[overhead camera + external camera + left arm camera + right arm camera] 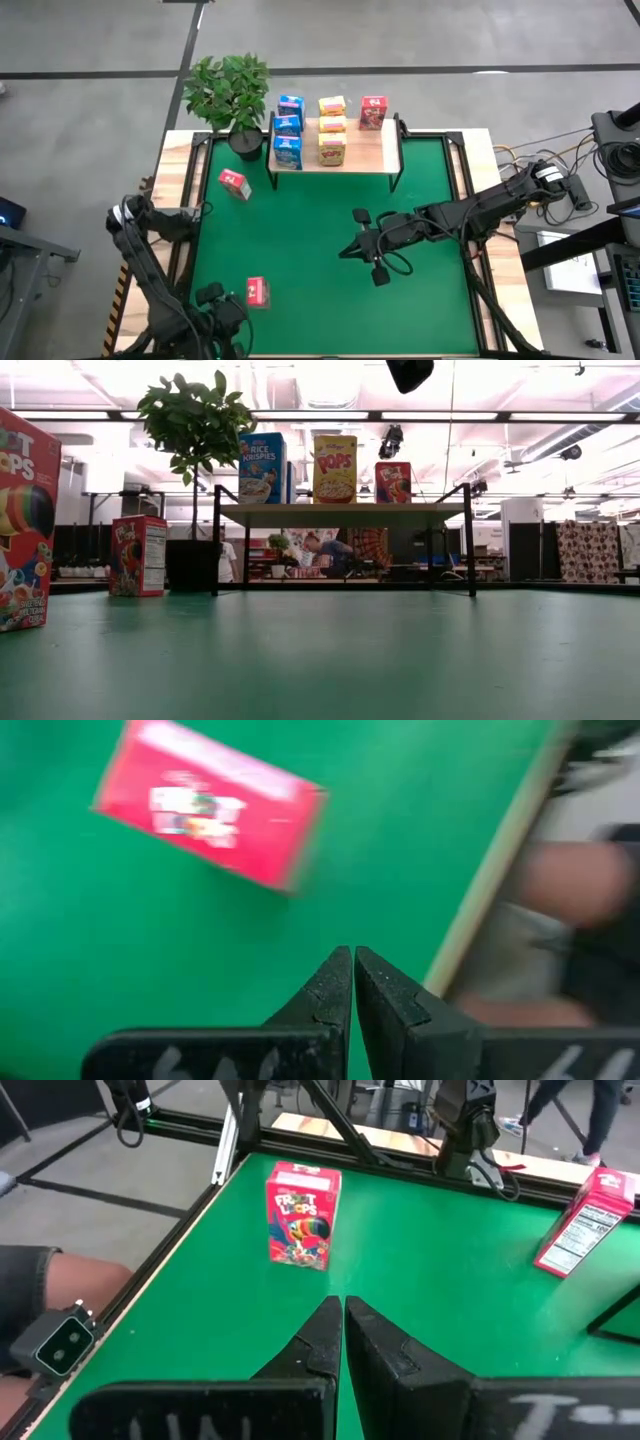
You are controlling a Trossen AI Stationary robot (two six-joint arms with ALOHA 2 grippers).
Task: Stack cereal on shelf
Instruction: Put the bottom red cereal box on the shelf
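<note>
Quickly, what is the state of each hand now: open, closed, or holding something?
Left hand: closed, holding nothing, above the green mat near a red box.
Right hand: closed, holding nothing, over the mat.

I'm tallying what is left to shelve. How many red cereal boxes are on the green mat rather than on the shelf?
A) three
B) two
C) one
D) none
B: in the high view one red box lies on the mat near the plant, a second red box stands near the left gripper, and only the third red box is on the shelf.
</note>
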